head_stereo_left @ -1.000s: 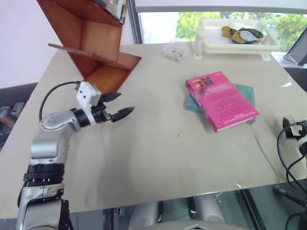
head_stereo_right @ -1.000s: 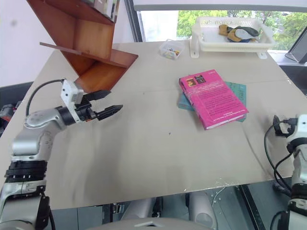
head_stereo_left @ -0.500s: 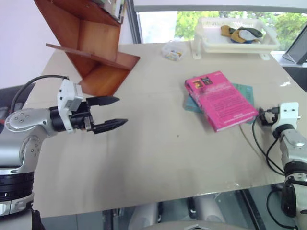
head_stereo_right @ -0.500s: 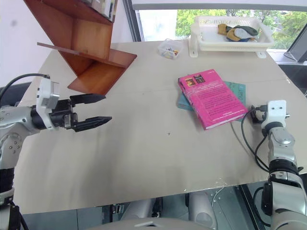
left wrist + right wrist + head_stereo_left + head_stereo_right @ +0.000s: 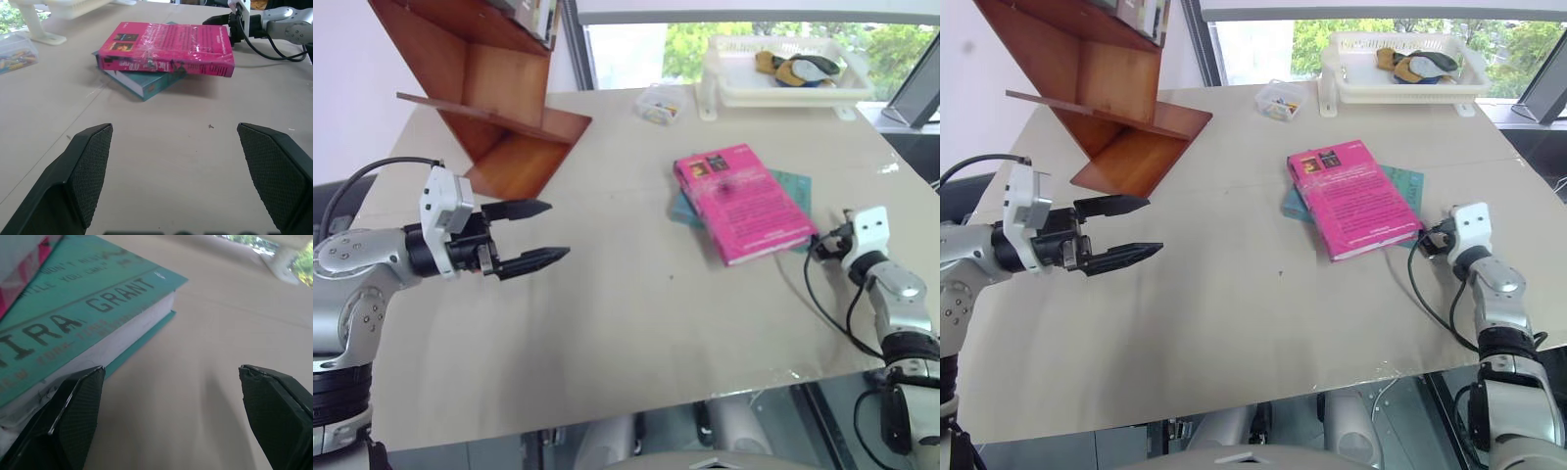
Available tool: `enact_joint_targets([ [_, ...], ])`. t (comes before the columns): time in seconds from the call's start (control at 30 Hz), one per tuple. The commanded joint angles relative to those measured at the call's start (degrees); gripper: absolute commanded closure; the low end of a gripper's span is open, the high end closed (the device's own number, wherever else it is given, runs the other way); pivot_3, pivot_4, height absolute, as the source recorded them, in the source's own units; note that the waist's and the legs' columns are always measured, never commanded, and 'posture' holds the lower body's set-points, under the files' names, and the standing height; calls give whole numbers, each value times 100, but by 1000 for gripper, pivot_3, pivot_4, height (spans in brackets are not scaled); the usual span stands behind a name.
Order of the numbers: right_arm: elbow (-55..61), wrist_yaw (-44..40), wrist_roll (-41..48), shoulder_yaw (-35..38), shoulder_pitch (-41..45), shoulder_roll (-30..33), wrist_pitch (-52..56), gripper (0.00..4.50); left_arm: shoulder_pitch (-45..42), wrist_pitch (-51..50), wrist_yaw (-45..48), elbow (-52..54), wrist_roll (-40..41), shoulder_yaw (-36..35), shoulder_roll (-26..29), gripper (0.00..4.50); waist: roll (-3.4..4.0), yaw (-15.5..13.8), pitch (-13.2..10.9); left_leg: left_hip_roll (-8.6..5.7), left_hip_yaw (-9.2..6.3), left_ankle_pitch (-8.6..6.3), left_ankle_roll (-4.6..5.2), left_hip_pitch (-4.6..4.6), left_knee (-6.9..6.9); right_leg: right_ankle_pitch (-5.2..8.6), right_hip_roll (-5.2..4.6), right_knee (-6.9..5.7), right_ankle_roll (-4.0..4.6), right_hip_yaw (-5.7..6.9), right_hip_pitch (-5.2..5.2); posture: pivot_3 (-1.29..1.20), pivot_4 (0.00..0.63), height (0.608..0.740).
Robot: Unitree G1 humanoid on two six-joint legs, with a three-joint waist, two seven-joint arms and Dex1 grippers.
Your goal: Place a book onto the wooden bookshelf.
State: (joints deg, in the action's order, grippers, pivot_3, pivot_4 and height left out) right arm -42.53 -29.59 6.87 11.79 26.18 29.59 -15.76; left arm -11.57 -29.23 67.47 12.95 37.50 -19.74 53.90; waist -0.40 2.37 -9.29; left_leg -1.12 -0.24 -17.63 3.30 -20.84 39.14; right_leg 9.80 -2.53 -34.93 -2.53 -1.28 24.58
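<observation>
A broad beige table (image 5: 636, 323) stands before a bright window (image 5: 646, 49) — green foliage outside — with a pale wall (image 5: 342, 108) to the left.

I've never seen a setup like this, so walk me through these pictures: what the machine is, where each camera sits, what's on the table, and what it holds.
This is a humanoid robot with two arms, each ending in a two-fingered black pincer. Two pictures come from cameras in its head, looking down at a beige table. The other two come from cameras on its wrists, looking out between the fingers.

On the table lies a bright pink book stacked on a teal-green book. A wooden bookshelf stands at the far left, with a white plastic tray and a small clear box at the back.

The left pincer and right pincer are both open and hold nothing.
</observation>
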Motion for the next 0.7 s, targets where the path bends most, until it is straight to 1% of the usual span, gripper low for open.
enact_joint_targets([
  [0.03,636,-97,42,-138,-189,-163,-168,0,-13,22,-31,160,77,-74,34,93,1,-1,-1,0,0,1,-3,-1,0,0,-1,-1,0,1,1,0,150,740],
  [0.27,1555,-791,594,-304,-715,-567,194,0,67,49,-9,166,50,-68,43,93,2,-8,-1,-2,-2,3,-7,-3,-4,0,-7,0,0,2,4,0,150,740],
  [0.57,3002,-2149,1620,-743,-1310,-677,1563,0,105,82,-7,131,17,-78,50,93,3,-22,-2,-2,-7,-1,-1,-2,-4,0,-11,-2,0,7,4,0,150,740],
  [0.7,3725,-2502,1965,-984,-1531,-639,2245,0,99,90,-14,115,5,-69,40,93,6,-33,-4,-2,-10,-1,0,-3,-4,0,-12,-2,0,12,4,0,150,740],
])
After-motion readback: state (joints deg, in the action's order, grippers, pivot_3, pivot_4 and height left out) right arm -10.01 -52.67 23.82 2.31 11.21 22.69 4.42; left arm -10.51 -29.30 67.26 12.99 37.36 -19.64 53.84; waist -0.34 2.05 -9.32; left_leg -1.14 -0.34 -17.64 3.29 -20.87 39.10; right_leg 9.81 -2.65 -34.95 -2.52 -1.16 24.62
